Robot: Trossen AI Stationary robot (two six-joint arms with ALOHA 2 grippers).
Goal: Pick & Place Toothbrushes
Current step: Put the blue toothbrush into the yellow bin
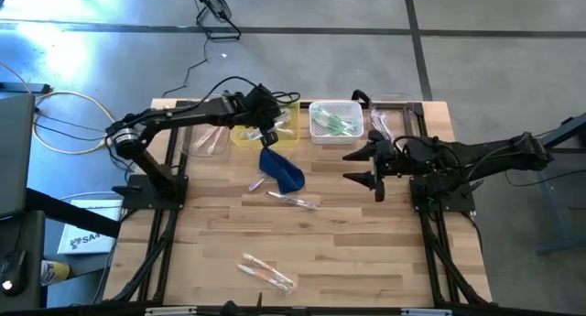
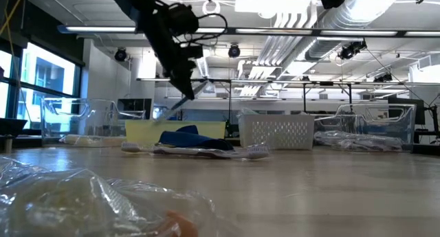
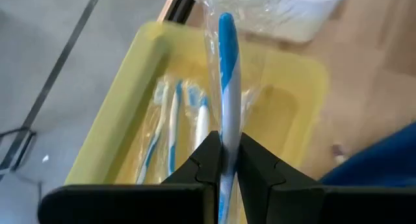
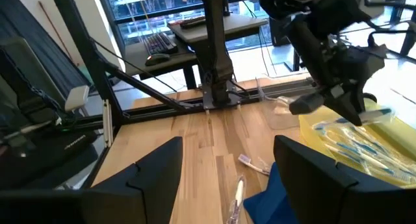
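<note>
High view: the left hand (image 1: 268, 136) hangs over the yellow tray (image 1: 245, 133) in the upper middle of the frame, beside the white basket (image 1: 335, 133) that holds green toothbrushes (image 1: 335, 124). Loose wrapped toothbrushes lie on the table (image 1: 366, 252): one pair (image 1: 293, 201) just below the blue pouch (image 1: 283, 169), another (image 1: 266, 272) near the lower edge. The right hand (image 1: 366, 167) waits at centre right, its fingers spread wide and holding nothing

Low view: the left hand (image 2: 187, 93) shows in the upper left, raised above the yellow tray (image 2: 144, 130), with a thin stick slanting from its tips

Left wrist view: the fingers (image 3: 207, 160) are pinched nearly closed on a blue toothbrush (image 3: 227, 68) in a clear wrapper, held above the tray where more blue ones (image 3: 170, 130) lie

Right wrist view: the right hand's own fingers (image 4: 156, 172) stand far apart; the left arm shows at upper right over the tray

Judgement: each brush looks light and stiff, but the film wrapper is likely slick and crinkly, so a narrow pinch across the mid-handle, as here, should keep it from swivelling or sliding out
</note>
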